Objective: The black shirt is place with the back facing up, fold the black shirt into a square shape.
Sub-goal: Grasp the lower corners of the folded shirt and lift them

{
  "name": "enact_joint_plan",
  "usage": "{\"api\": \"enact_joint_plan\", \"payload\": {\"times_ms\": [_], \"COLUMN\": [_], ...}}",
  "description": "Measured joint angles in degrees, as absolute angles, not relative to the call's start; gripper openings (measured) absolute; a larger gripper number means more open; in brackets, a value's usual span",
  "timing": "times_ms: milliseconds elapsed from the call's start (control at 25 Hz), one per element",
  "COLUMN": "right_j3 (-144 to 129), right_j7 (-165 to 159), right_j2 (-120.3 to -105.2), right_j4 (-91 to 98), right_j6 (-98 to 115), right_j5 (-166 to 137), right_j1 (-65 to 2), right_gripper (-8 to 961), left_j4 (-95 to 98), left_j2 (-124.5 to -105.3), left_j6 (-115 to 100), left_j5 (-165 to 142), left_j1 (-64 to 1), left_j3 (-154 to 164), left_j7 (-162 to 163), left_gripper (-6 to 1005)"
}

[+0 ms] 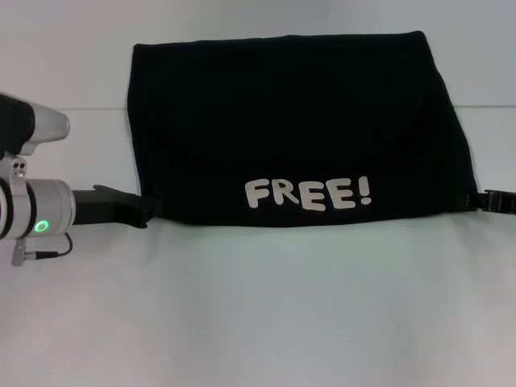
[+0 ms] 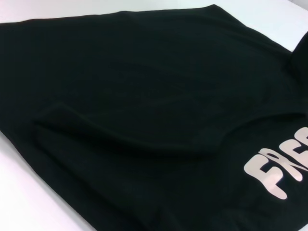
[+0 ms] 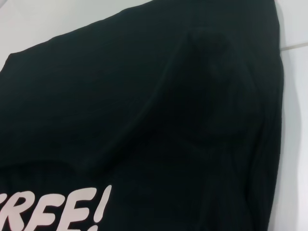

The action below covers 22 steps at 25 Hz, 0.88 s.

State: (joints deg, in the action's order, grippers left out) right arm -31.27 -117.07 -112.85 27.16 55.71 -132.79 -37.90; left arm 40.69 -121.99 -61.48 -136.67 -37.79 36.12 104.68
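Observation:
The black shirt (image 1: 290,121) lies on the white table as a wide folded rectangle. Its cream "FREE!" print (image 1: 308,194) faces up near the front edge. My left gripper (image 1: 150,211) reaches in from the left and meets the shirt's front left corner. At the front right corner, my right gripper (image 1: 477,199) comes in from the right edge of the head view. The left wrist view is filled by the shirt (image 2: 144,96) with soft creases and part of the print (image 2: 279,173). The right wrist view shows the shirt (image 3: 144,96) and the print's end (image 3: 53,211).
The white table (image 1: 258,322) stretches bare in front of the shirt and on both sides. A faint seam line (image 1: 89,110) runs across it behind the left arm. The silver left forearm (image 1: 32,210) with a green light sits at the left edge.

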Motion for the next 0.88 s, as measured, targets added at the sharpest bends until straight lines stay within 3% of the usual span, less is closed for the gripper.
{"api": "enact_joint_plan", "payload": {"times_ms": [200, 320, 520, 880], "right_j3": [-31.2, -31.23, -31.26, -30.81], "right_j7": [-116.89, -116.7, -116.61, -114.81], "right_j2": [-112.85, -112.85, -112.85, -113.08], "right_j4": [27.16, 27.16, 27.17, 31.0], "right_j6": [55.77, 55.65, 55.43, 60.41], "right_j5": [-132.76, -132.73, -132.71, -131.32], "right_j1": [-37.86, -37.81, -37.62, -33.39], "right_gripper": [339, 104, -1, -1], "left_j4": [40.69, 40.69, 40.47, 45.51], "left_j2": [-121.99, -121.99, -121.99, -121.94], "left_j6": [-61.51, -61.49, -61.45, -70.23], "left_j5": [-136.67, -136.67, -136.67, -136.66], "left_j1": [-37.72, -37.7, -37.74, -35.21], "left_j3": [36.12, 36.04, 36.04, 35.46], "left_j7": [104.68, 104.68, 104.68, 105.42], "left_gripper": [29, 31, 33, 38]}}
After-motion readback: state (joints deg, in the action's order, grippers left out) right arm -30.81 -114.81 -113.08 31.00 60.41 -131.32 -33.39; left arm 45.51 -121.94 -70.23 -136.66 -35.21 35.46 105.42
